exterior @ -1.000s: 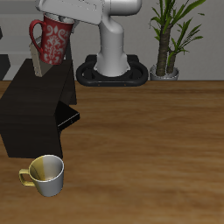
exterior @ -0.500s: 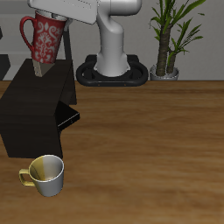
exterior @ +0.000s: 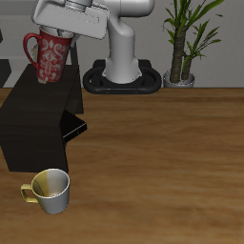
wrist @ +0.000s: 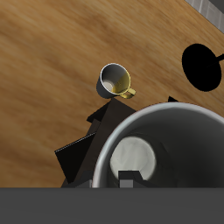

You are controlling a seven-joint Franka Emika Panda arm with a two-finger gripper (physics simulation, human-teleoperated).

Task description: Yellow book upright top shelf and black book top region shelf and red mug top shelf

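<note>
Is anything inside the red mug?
Empty: the wrist view looks straight into the red mug and shows only its bare pale grey inside.

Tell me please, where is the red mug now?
In the exterior view the red mug hangs upright from the gripper, over the back of the shelf top.
</note>
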